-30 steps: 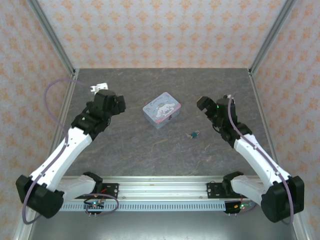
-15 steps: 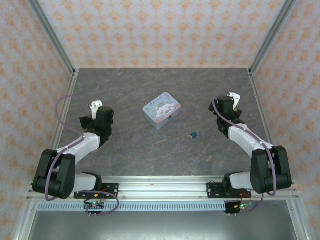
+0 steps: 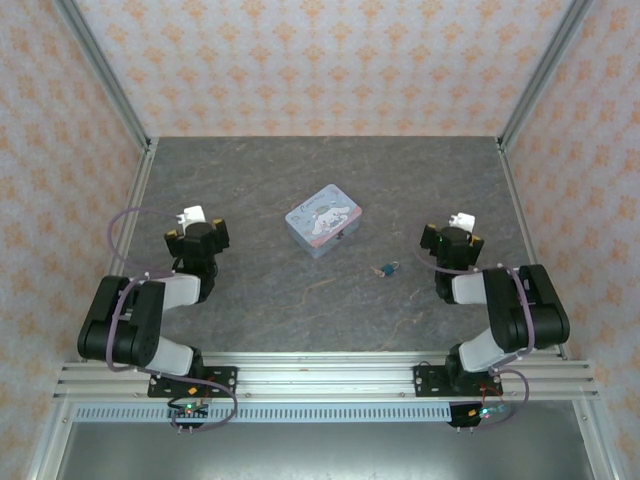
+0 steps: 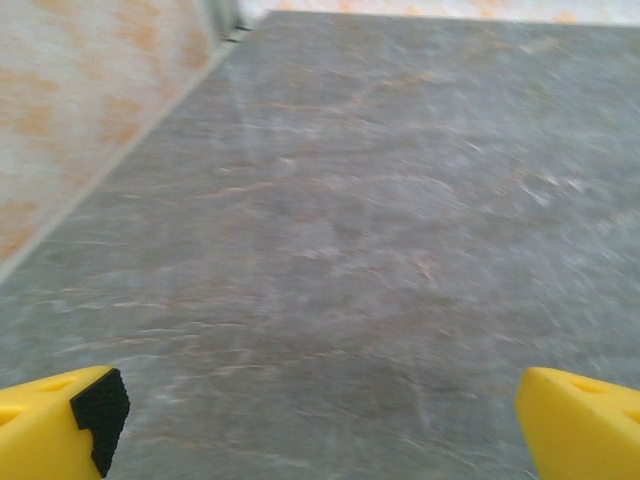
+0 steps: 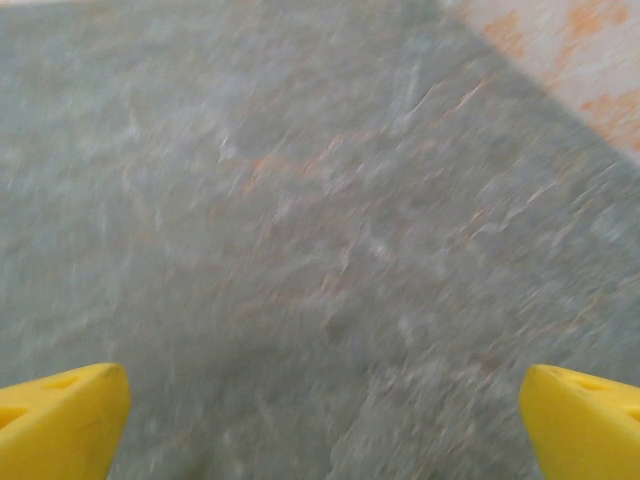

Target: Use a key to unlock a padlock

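The tiny dark blue-teal padlock (image 3: 387, 268) lies on the grey table, right of centre, with a small metallic bit at its side. I cannot make out a key apart from it. My left gripper (image 3: 196, 238) hovers low at the left, well away from the padlock, on a folded-back arm. Its yellow fingers (image 4: 60, 425) stand wide apart over bare table, so the left gripper (image 4: 320, 420) is open and empty. My right gripper (image 3: 452, 240) sits just right of the padlock and slightly beyond it. The right gripper (image 5: 325, 420) is also open, with nothing between its fingers (image 5: 60, 420).
A pastel cartoon-printed tin box (image 3: 323, 220) stands near the table's middle, up and left of the padlock. Patterned walls and metal frame posts (image 3: 528, 75) close in the table on three sides. The mounting rail (image 3: 320, 378) runs along the near edge.
Both arms have folded back toward their bases, and the grippers have drawn down and toward the near edge. The padlock and tin have not moved.
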